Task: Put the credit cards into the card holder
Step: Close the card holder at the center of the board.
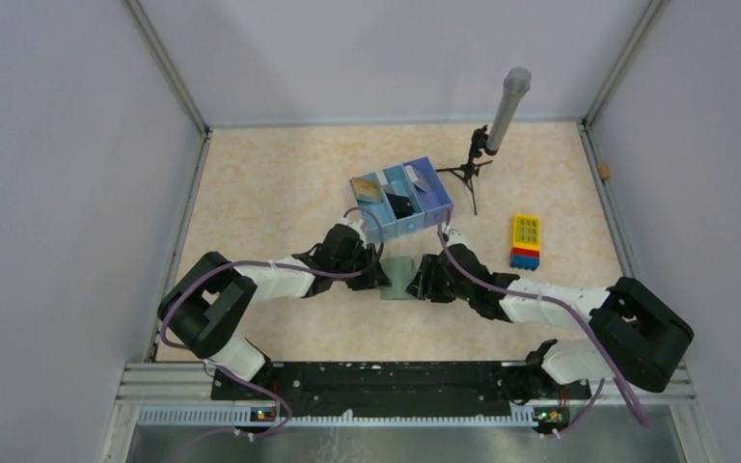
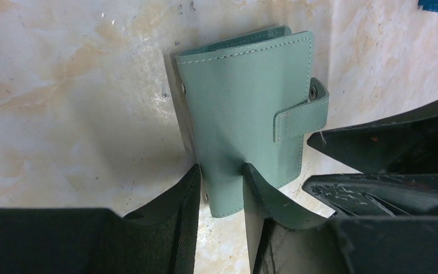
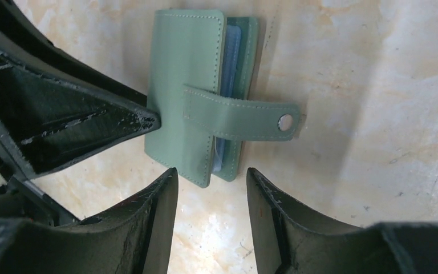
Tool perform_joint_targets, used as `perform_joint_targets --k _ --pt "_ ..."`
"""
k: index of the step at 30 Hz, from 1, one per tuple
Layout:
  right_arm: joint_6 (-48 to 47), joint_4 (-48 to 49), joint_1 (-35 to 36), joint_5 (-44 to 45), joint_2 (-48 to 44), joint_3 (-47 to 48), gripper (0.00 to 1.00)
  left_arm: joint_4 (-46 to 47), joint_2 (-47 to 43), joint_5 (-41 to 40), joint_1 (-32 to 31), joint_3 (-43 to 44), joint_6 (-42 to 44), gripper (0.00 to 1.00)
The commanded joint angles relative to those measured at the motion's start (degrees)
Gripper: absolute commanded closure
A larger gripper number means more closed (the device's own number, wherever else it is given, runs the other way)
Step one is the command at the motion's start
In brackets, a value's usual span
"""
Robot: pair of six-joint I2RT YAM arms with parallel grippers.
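Observation:
The card holder (image 1: 398, 278), grey-green and folded, lies between my two grippers. In the left wrist view my left gripper (image 2: 221, 171) is shut on the near corner of the card holder (image 2: 245, 114), one finger at its spine and one on its cover. The strap (image 3: 239, 114) is unsnapped, and light blue sleeves (image 3: 231, 57) show between the covers. My right gripper (image 3: 211, 174) is open, its tips just short of the holder's end and not touching it. Flat cards (image 1: 371, 190) that look like the credit cards lie in the blue tray (image 1: 439, 203).
The three-compartment blue tray stands just behind the holder. A grey cylinder (image 1: 507, 108) on a small black tripod (image 1: 468, 174) stands at the back right. A yellow, blue and red block (image 1: 526, 241) lies behind the right arm. Walls enclose the table on three sides.

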Motion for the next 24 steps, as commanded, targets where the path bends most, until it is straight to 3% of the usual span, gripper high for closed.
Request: perform_joint_targets --k 1,8,15,18,21,24 --pt "-0.44 1.32 0.77 2.66 3.24 4.09 0.54 2.63 1.04 0.13 -0.02 1.54 0.48 0.66" --pt "-1.48 1.91 0.79 2.21 7.93 6.09 0.56 3.32 1.64 0.59 -0.02 1.64 0.52 0.66" --pt "-0.74 -3.08 0.88 5.75 11.24 7.53 0.82 4.12 1.95 0.55 -0.02 1.45 0.17 0.66" --pt "-0.16 -4.95 0.86 8.13 12.04 7.16 0.93 3.96 -0.03 -0.84 -0.03 0.46 -0.21 0.61" --pt "0.47 -5.75 0.87 9.41 12.87 6.55 1.0 4.3 -2.42 -2.37 0.01 -1.16 -1.0 0.54" --pt "0.82 -5.47 0.9 9.34 14.19 6.14 1.0 5.41 -3.46 -2.65 0.07 -2.84 -2.52 0.49"
